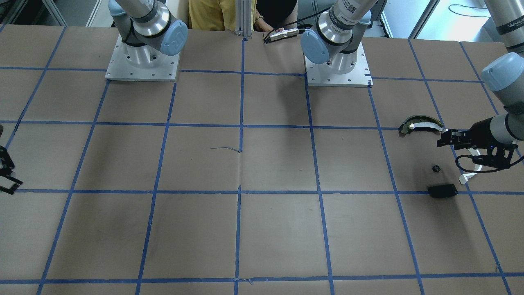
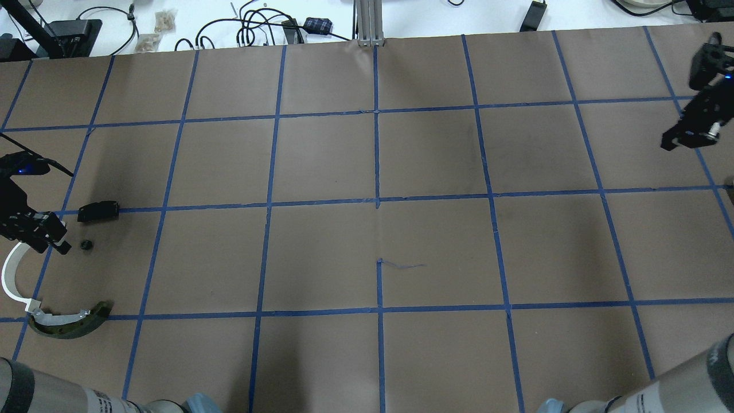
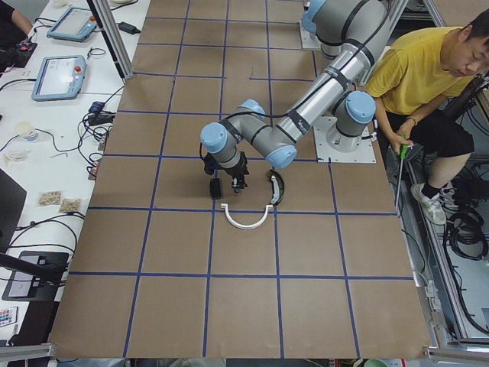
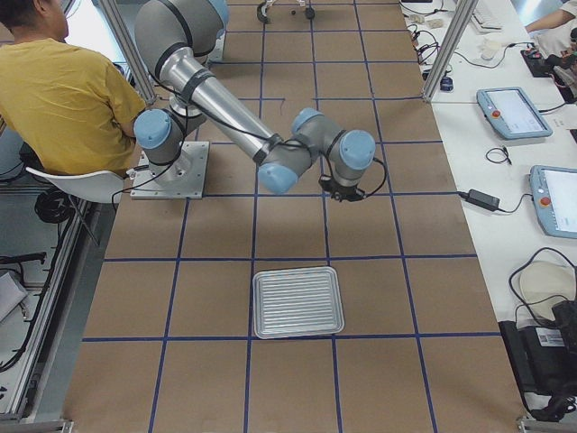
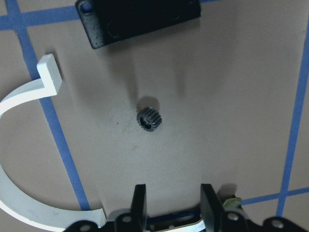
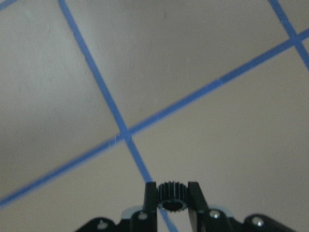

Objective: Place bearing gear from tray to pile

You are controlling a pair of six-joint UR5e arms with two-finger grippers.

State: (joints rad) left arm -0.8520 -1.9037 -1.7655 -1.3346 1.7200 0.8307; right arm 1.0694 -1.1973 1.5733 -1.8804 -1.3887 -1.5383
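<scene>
My right gripper (image 6: 169, 189) is shut on a small black bearing gear (image 6: 169, 197); it hangs above bare table at the far right (image 2: 672, 139). The pile lies at the left: a white curved strip (image 2: 10, 274), a dark olive curved piece (image 2: 73, 324), a flat black plate (image 2: 98, 211) and another small black gear (image 2: 86, 245). My left gripper (image 5: 170, 189) is open and empty, just beside that gear (image 5: 148, 120), with the black plate (image 5: 140, 19) beyond it and the white strip (image 5: 24, 99) to one side. The ribbed metal tray (image 4: 297, 302) shows only in the exterior right view.
The table is brown paper with a grid of blue tape (image 2: 377, 201). A person in a yellow shirt (image 3: 416, 73) sits behind the robot bases. Cables and devices lie beyond the table's far edge (image 2: 258, 26).
</scene>
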